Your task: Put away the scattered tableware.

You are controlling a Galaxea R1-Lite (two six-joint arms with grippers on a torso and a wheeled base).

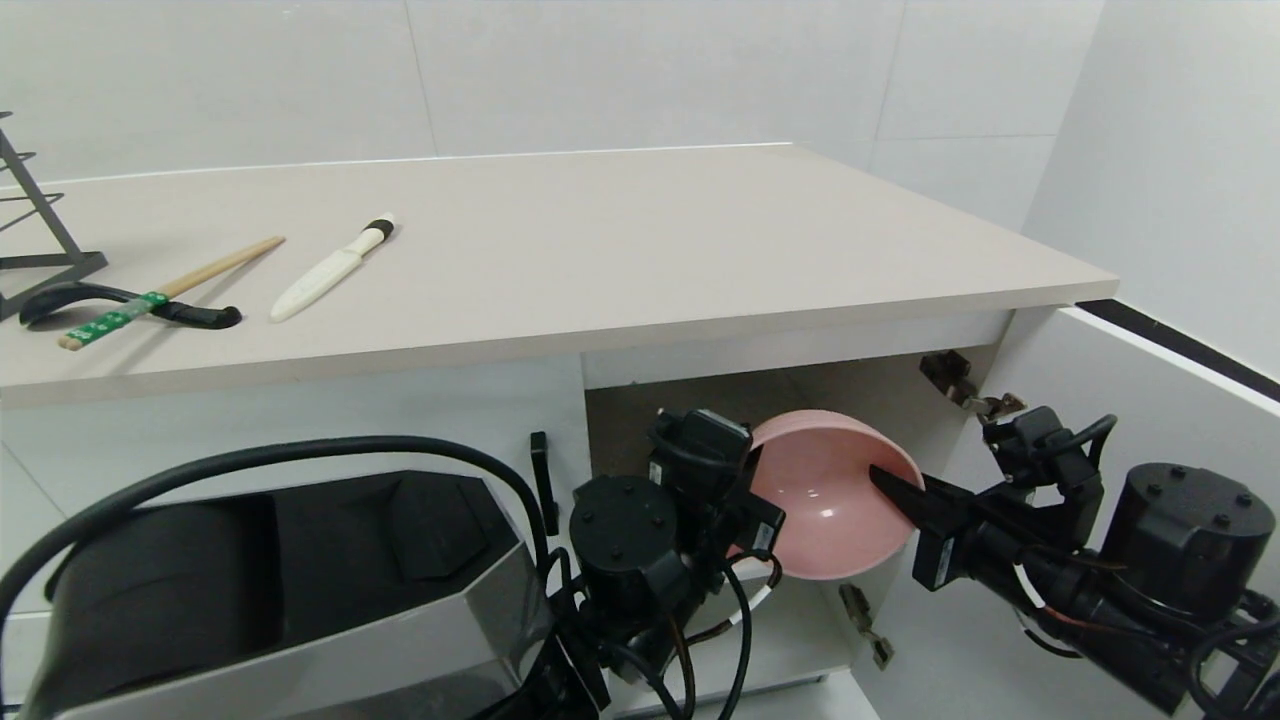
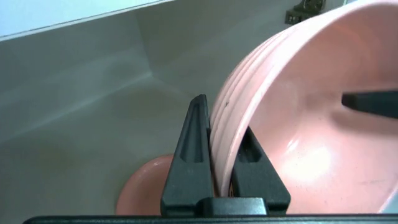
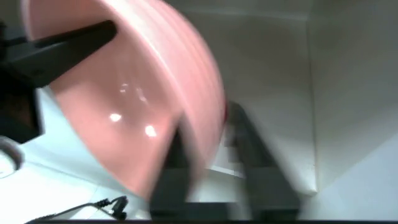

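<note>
**Operator:** Where is the bowl?

**Guide:** The pink bowl (image 1: 835, 495) hangs tipped on edge in the mouth of the open cupboard (image 1: 700, 395), below the worktop (image 1: 600, 250). It rests on nothing. A second bowl (image 2: 140, 186) of a deeper pink sits on the cupboard floor beneath it, well apart from it.

**Operator:** What holds it?

**Guide:** The left hand (image 2: 222, 127) is clamped on the rim, with one finger (image 2: 193, 143) outside the wall and one inside. The right hand (image 1: 900, 490) is at the opposite rim. It is just closing its grip there.

**Operator:** Which step is this?

**Guide:** Judge it as stowing the bowl, with placement not yet done. It may also be a transfer between hands.

**Operator:** What does the next move call for?

**Guide:**
1. Confirm which hand carries the load before you release the other.
2. Level the bowl and carry it inward, clear of the door (image 1: 1100, 400) and its hinges.
3. Lower it onto or beside the second bowl, then release. A tipped release risks a roll.

**Operator:** What is left after that?

**Guide:** A knife (image 1: 335, 265), a stick (image 1: 170, 290) and a ladle (image 1: 130, 305) lie on the worktop near the rack (image 1: 40, 230).
</note>
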